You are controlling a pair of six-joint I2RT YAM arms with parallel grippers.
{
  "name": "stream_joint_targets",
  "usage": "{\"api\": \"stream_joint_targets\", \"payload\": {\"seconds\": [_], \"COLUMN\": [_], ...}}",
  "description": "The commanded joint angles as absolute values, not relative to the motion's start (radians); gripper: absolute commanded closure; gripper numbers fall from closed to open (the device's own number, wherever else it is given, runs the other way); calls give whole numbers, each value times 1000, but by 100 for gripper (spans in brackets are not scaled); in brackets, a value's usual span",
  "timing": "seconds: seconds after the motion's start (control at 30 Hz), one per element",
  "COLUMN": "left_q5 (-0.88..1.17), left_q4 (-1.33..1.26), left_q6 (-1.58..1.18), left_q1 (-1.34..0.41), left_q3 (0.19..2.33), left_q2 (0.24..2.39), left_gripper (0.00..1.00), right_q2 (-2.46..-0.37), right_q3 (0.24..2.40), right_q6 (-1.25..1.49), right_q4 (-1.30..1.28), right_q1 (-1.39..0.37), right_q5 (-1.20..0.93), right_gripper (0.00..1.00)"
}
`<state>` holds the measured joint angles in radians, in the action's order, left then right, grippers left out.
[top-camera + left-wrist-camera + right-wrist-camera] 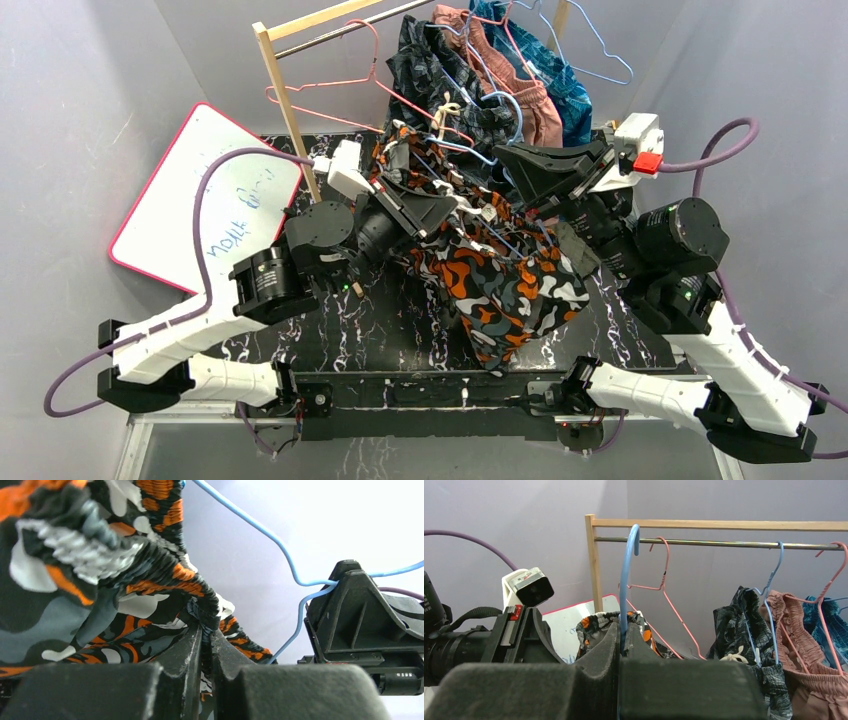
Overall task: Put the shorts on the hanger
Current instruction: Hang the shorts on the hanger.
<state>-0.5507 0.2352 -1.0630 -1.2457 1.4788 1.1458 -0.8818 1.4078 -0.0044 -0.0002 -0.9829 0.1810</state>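
The camouflage shorts (500, 275) hang in a bunch between my two grippers, above the table. My left gripper (455, 205) is shut on a fold of the shorts' gathered waistband (200, 612); in the left wrist view the fabric is pinched between its fingertips (205, 630). The light-blue wire hanger (260, 530) runs from the shorts to my right gripper (505, 160). That gripper (624, 630) is shut on the wire just below the hook (626, 570), which stands upright. The shorts' orange and black cloth (596, 622) shows behind its fingers.
A wooden rack (285, 95) with a metal rail (724, 543) stands at the back, carrying pink hangers (664, 580), dark patterned shorts (440, 70), dusty-pink shorts (794, 625) and teal shorts (560, 80). A whiteboard (200, 200) leans at the left. The table (400, 320) is black marble.
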Motion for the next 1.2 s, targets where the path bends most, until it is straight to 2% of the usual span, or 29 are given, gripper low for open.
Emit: {"api": "stream_joint_targets", "payload": {"seconds": [0.0,0.07,0.13,0.27,0.33,0.43,0.47,0.5,0.53,0.7,0.9,1.17], "left_q5": [-534,-538,-551,-561,-552,-516,-505,-494,-486,-462,-397,-726], "left_q4": [197,196,192,186,187,191,194,198,204,252,313,495], "left_q6": [-1047,-1063,-1072,-1075,-1073,-1045,-1030,-1022,-1014,-978,-793,-676], "left_q1": [-1246,-1246,-1246,-1246,-1246,-1246,-1246,-1245,-1245,-1246,-1246,-1246], "left_q3": [1507,1466,1432,1392,1386,1381,1377,1373,1365,1317,1309,1235], "left_q2": [1184,1182,1169,1147,1145,1132,1121,1109,1094,985,841,591], "left_gripper": [85,72,65,62,56,32,22,5,2,2,2,2], "right_q2": [-873,-870,-869,-867,-866,-864,-863,-861,-859,-852,-844,-845], "right_q3": [1410,1410,1411,1413,1415,1421,1423,1424,1426,1438,1453,1583], "right_q6": [-8,-3,-1,2,4,0,-5,-10,-15,-37,-66,-96], "right_q4": [79,83,83,83,83,81,78,75,72,59,62,-121], "right_q1": [-982,-982,-981,-982,-981,-982,-982,-982,-982,-981,-982,-982], "right_q5": [176,170,167,164,162,170,177,180,186,198,268,373], "right_gripper": [100,100,100,100,100,100,100,100,100,100,100,100]}}
